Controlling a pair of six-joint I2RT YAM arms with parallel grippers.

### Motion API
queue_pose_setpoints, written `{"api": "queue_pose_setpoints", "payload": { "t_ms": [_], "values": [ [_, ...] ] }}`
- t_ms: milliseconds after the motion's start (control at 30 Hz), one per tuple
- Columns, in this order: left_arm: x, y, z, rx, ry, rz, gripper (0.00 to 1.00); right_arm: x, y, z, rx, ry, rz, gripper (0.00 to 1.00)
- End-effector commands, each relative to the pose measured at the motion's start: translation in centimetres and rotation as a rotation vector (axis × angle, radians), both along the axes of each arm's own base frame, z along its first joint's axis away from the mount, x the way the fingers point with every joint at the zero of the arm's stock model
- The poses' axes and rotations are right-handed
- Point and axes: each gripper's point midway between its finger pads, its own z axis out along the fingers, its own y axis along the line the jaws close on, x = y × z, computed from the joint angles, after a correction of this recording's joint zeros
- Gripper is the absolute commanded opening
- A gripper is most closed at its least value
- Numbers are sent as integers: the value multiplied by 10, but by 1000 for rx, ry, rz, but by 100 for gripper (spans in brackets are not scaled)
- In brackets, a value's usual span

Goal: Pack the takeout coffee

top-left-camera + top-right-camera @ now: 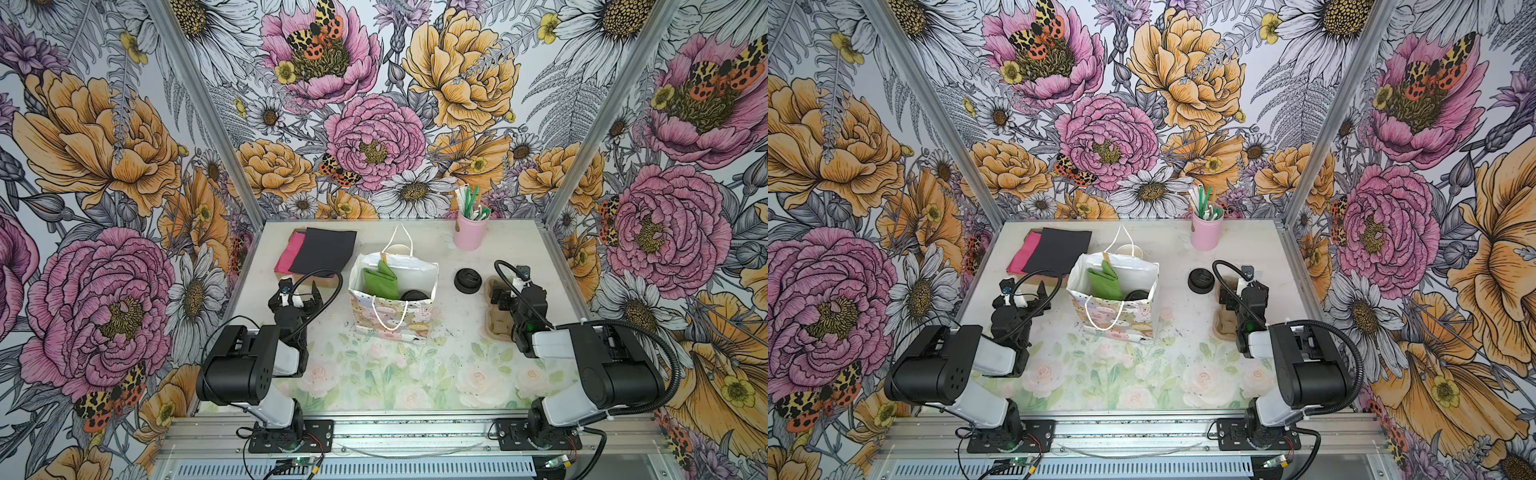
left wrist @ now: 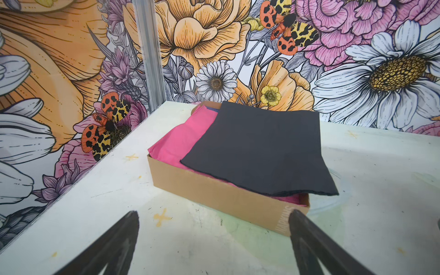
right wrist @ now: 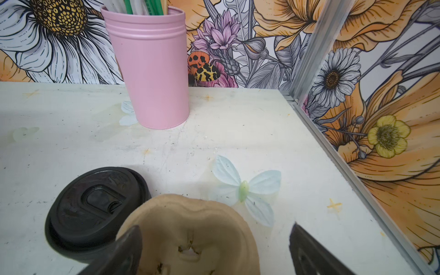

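Takeout coffee [image 1: 413, 295], apart from right tool [image 1: 498, 293]

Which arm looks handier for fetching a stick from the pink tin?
Probably the right. The pink cylindrical tin stands at the back on that side, ahead of the open right gripper; the left gripper faces the brown cardboard box.

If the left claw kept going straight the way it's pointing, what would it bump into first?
Most likely the cardboard box of napkins, right ahead of the open left claw. Its near wall looks closest, though depth is hard to judge.
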Motion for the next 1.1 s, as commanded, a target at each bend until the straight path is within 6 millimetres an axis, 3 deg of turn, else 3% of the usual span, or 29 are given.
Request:
{"api": "queue_pose_setpoints", "payload": {
  "t_ms": [0, 200, 367, 1067],
  "values": [
    [10, 2, 16, -8, -39, -9, 99, 7, -6, 16, 4, -61, -23, 99],
    [29, 7, 8, -18, 54, 22, 99, 7, -8, 17, 7, -62, -31, 99],
    [27, 11, 8, -11, 51, 58, 99, 3, -26, 18, 13, -79, -148, 100],
    [30, 5, 8, 14, 68, 47, 99, 3, -26, 19, 12, -81, -149, 100]
  ]
}}
